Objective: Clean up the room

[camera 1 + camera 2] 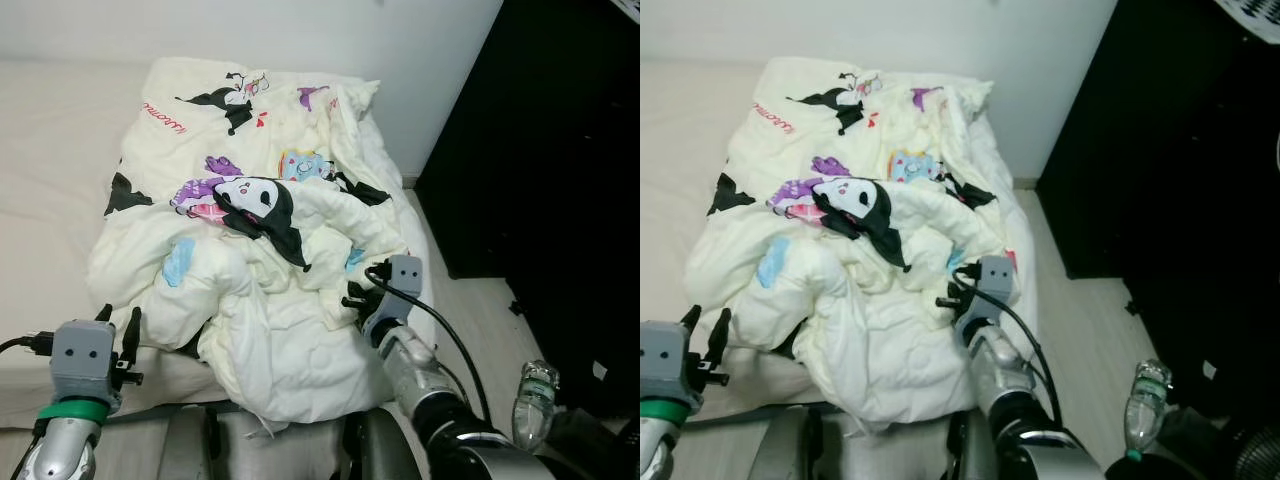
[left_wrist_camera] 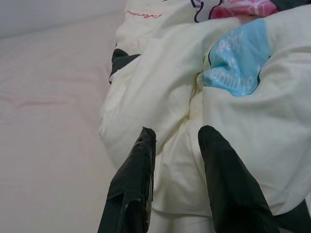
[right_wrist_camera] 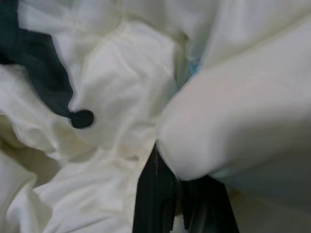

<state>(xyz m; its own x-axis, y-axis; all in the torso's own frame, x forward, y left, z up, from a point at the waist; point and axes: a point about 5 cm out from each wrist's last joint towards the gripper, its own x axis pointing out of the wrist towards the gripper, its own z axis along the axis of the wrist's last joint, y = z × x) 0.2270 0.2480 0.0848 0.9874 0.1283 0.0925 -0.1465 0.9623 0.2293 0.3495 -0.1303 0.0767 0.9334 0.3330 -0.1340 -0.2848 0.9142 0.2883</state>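
A crumpled cream comforter (image 1: 270, 300) printed with black, purple and blue cartoon figures lies heaped on the pale bed (image 1: 50, 170). My left gripper (image 1: 120, 325) is open at the heap's front left edge. In the left wrist view its fingertips (image 2: 148, 138) point at a fold with a blue patch (image 2: 240, 58), without touching it. My right gripper (image 1: 352, 296) is pushed into the folds at the heap's right side. In the right wrist view its fingers (image 3: 155, 189) sit close together under a thick fold, shut on the comforter (image 3: 121, 97).
A tall black cabinet (image 1: 560, 150) stands to the right of the bed, with a strip of pale floor (image 1: 470, 300) between them. A plastic water bottle (image 1: 535, 398) lies on its side at the front right. A white wall (image 1: 300, 30) runs behind the bed.
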